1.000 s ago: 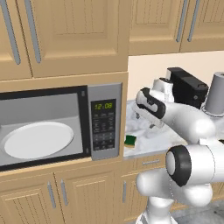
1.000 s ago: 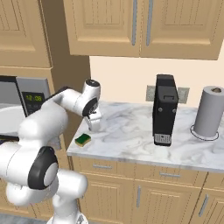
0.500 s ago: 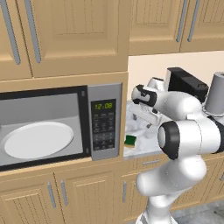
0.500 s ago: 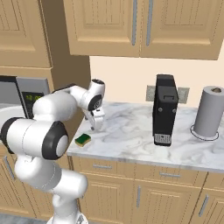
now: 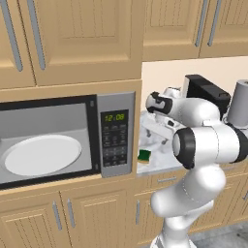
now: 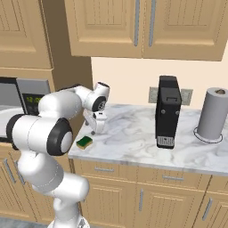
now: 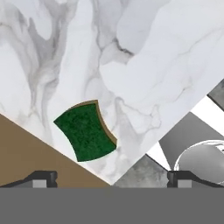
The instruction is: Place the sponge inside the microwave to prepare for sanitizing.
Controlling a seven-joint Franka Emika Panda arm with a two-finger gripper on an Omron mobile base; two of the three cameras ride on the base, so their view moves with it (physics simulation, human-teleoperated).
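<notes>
The sponge [image 5: 144,155] [image 6: 84,142] is a small dark-green block with a yellowish edge, lying at the near left corner of the marble counter. In the hand view the sponge [image 7: 85,131] lies on the marble above and between the two fingertips. My gripper [image 6: 98,127] [image 5: 157,131] [image 7: 111,178] hangs open over the counter, a little behind and above the sponge, holding nothing. The microwave [image 5: 116,133] [image 6: 31,95] [image 7: 188,135] sits left of the counter, its white round plate [image 5: 42,154] visible inside.
A black appliance [image 6: 167,111] stands at the back of the counter [image 6: 133,133], and a paper towel roll [image 6: 215,113] stands to its right. Wooden cabinets hang above and run below the counter. The counter's left edge ends beside the microwave.
The arm's elbow has risen and now sits higher in both base views. The gripper has stayed open over the counter near the sponge, which has not moved.
</notes>
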